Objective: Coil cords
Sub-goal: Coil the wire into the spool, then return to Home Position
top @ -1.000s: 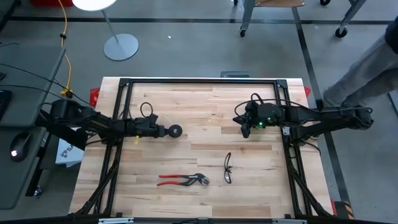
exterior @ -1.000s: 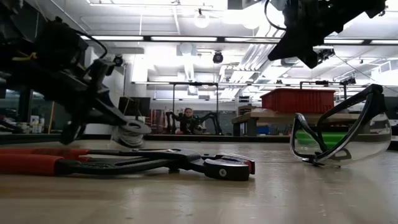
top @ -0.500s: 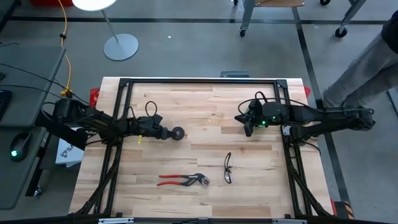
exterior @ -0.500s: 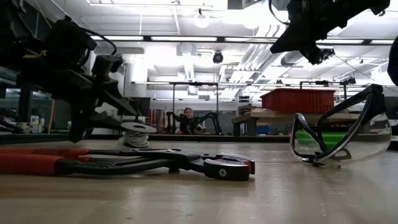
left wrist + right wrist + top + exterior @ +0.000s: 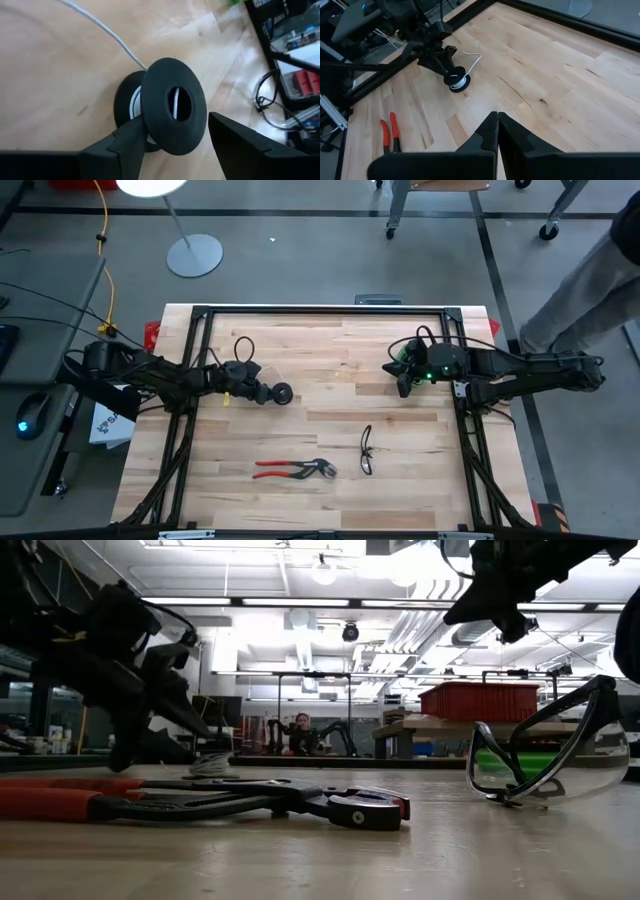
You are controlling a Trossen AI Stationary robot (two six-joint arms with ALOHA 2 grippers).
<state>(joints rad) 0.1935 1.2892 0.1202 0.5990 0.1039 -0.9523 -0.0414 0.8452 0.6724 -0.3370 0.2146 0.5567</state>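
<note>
A small black spool (image 5: 172, 112) with white cord wound on its core sits on the table left of centre (image 5: 284, 393), its flange tilted toward the left wrist camera. The cord's loose end (image 5: 100, 27) trails off across the wood (image 5: 476, 57). My left gripper (image 5: 268, 392) is open and comes in low from the table's left, one finger on each side of the spool. My right gripper (image 5: 400, 383) hangs shut above the table's right half, with nothing in it. My left gripper stands open around the spool. One finger (image 5: 127, 145) lies close against the rim of the near flange (image 5: 149, 131), and I cannot tell whether it touches. The other finger (image 5: 235, 145) stands clear of the spool.
Red-handled pliers (image 5: 293, 469) and clear safety glasses (image 5: 366, 450) lie near the table's front edge. A black frame (image 5: 320, 310) runs round the tabletop. A person's leg (image 5: 590, 280) shows beyond the table's far right corner.
My left gripper has opened and let go of the spool, and its wrist has rolled. The spool, held tilted a second ago, has come down onto the table between the fingers.
</note>
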